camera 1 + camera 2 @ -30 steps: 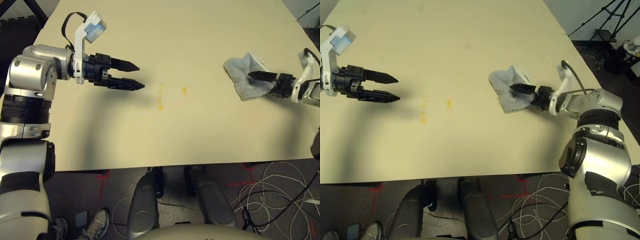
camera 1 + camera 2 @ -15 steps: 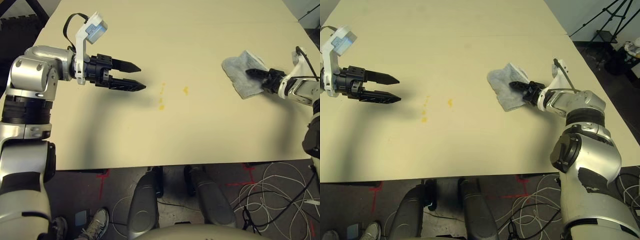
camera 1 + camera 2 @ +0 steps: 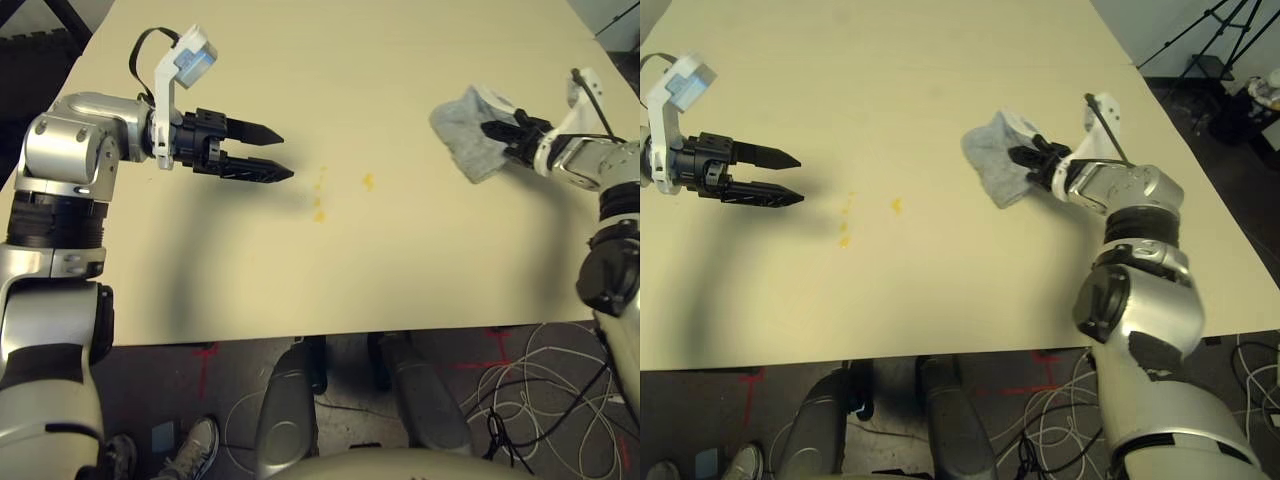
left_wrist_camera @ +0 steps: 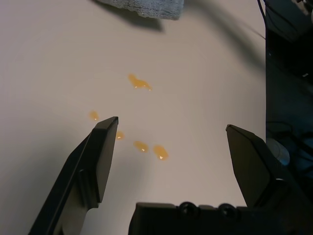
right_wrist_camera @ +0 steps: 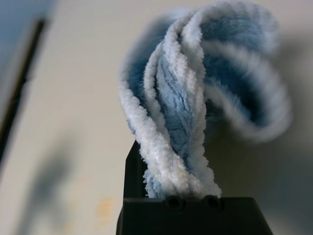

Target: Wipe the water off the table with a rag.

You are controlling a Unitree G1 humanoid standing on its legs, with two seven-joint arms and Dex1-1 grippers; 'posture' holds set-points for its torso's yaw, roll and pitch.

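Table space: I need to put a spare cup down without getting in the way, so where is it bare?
The table is bare along its near edge and across the far side. Avoid the middle strip: the water lies between the open left gripper and the rag pinched in the right gripper.

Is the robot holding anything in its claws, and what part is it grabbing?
The right gripper pinches the rag by a bunched fold near its edge. The left gripper is open and holds nothing.
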